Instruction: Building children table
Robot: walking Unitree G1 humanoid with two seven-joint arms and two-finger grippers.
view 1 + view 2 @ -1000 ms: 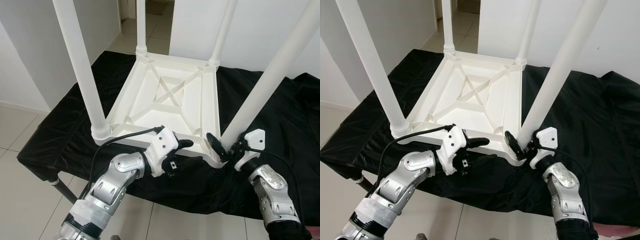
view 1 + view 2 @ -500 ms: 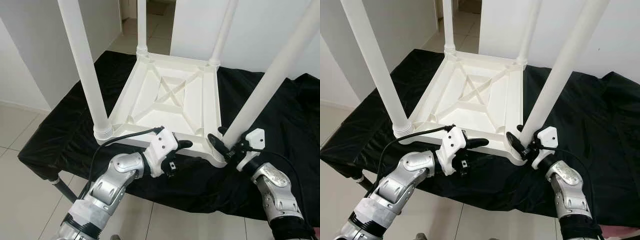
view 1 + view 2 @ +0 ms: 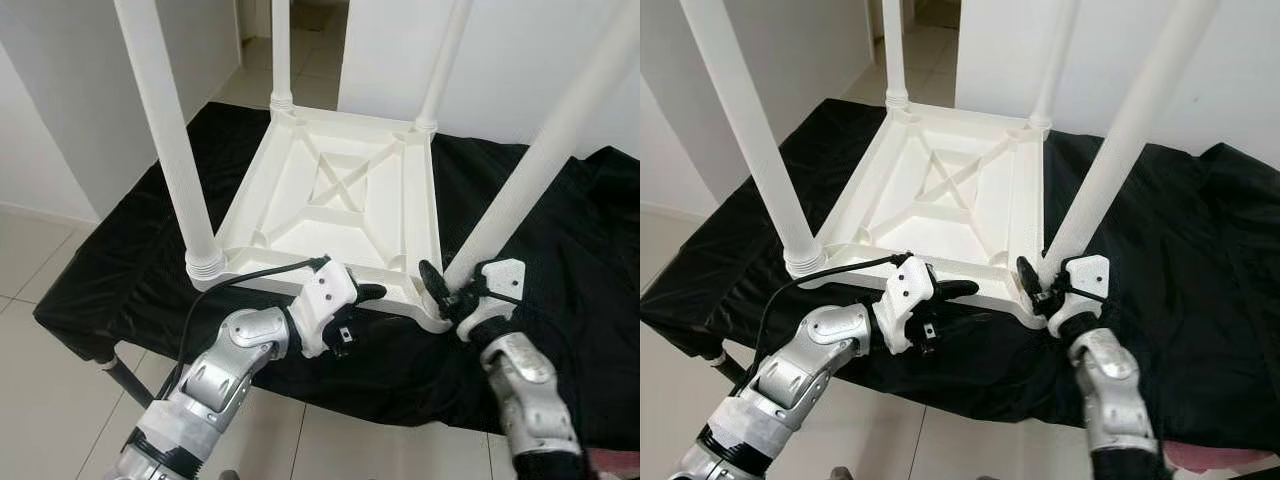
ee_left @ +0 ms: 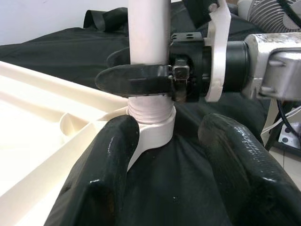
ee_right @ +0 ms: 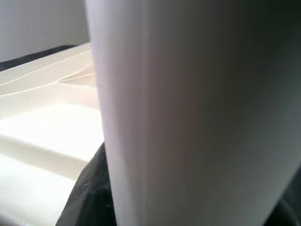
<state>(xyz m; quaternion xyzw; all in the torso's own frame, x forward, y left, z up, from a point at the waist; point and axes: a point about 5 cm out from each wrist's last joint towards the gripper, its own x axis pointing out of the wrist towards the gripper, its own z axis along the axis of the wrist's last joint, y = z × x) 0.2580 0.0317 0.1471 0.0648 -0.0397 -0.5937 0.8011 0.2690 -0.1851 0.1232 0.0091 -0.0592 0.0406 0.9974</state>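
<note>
An upturned white children's table (image 3: 340,200) rests on a black-draped bench (image 3: 120,260), legs pointing up. The right gripper (image 3: 445,290) clamps the near-right leg (image 3: 530,190) just above its socket. The left gripper (image 3: 355,305), fingers apparently parted, hovers empty beside the tabletop's near edge.

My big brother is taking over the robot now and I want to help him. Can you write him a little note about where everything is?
Right gripper: shut on the near right leg, just above its base.
Left gripper: open, at the near edge of the white table top, holding nothing.
The table top lies upside down on the black cloth.
Done: all four legs stand in their corner sockets.
Left: I cannot tell whether the near right leg is fully tight; check it, then turn the table upright.
</note>
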